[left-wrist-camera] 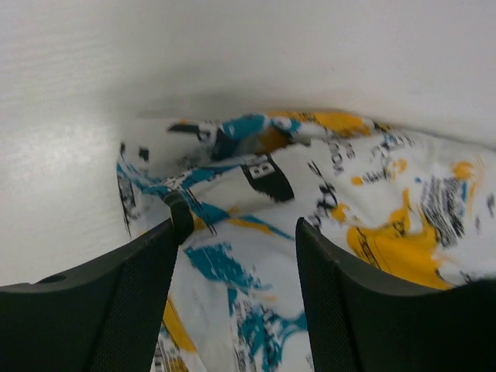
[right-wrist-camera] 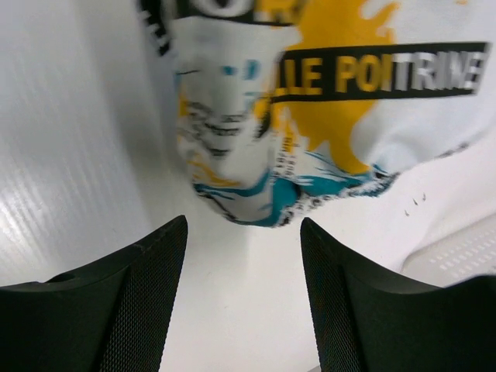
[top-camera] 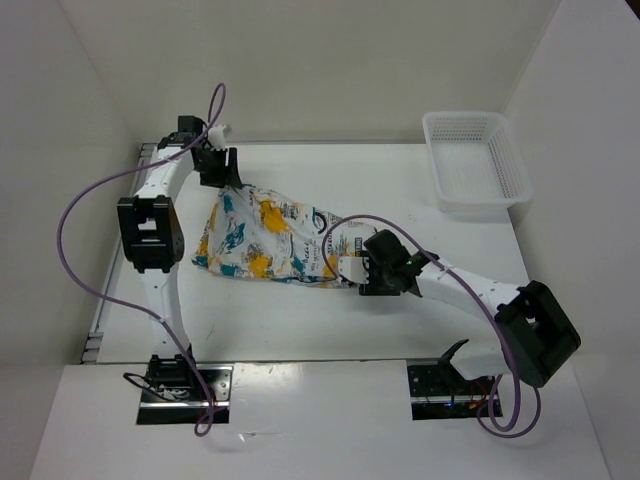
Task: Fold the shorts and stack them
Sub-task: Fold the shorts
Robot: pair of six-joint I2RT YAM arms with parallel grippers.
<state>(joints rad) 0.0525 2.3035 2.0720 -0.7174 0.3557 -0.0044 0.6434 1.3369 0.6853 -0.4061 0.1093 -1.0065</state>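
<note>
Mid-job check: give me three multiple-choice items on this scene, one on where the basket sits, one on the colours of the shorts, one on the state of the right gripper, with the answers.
1. Where on the table is the basket?
A. far right corner
B. near left corner
C. between the two arm bases

2. What colours are the patches on the shorts?
A. red and green
B. yellow-orange and teal
C. pink and brown

3. How is the right gripper?
A. shut on the shorts
B. shut on the basket
C. open, holding nothing

Answers:
1 A: the top view shows it at the far right corner, apart from the shorts.
2 B: both wrist views show those patches on white cloth.
3 C: its wrist view shows the fingers apart with bare table between them.
</note>
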